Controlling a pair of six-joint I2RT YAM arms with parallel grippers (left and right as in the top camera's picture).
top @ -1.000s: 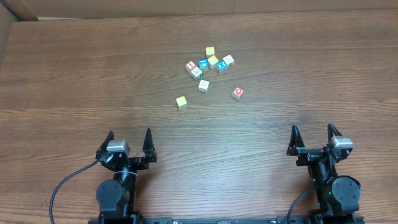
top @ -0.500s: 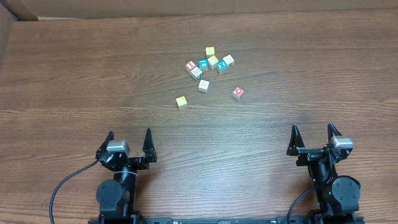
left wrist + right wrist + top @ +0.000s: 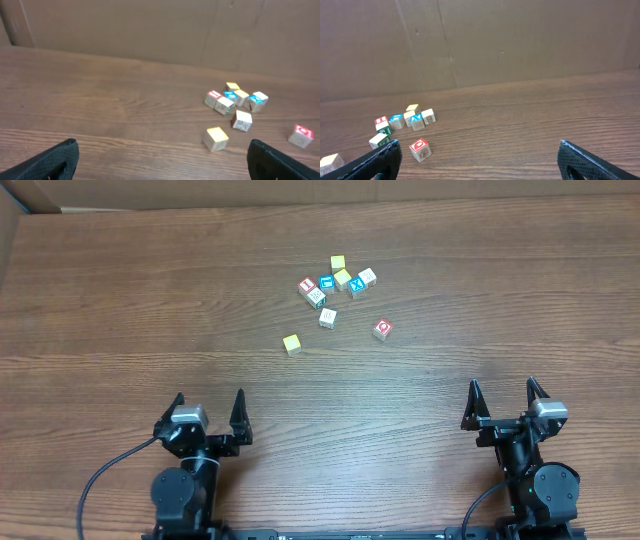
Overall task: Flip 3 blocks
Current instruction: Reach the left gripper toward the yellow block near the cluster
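Note:
Three blocks lie apart from the cluster on the wooden table (image 3: pixel 120 300). A yellow block (image 3: pixel 291 344) (image 3: pixel 216 138) sits nearest the left arm. A pale block (image 3: pixel 327 318) (image 3: pixel 242 120) lies behind it. The red "O" block (image 3: pixel 382 330) (image 3: pixel 419 149) (image 3: pixel 301 135) lies to the right, its red face up. My left gripper (image 3: pixel 208 402) (image 3: pixel 162 167) and right gripper (image 3: pixel 502 392) (image 3: pixel 480 167) are both open and hold nothing. They stay near the front edge, well short of the blocks.
Behind the three blocks lies a tight cluster (image 3: pixel 338 281) of several more cubes, among them a blue "X" cube (image 3: pixel 356 286) and two yellow cubes (image 3: pixel 338 263). A cardboard wall (image 3: pixel 480 45) stands at the table's far edge.

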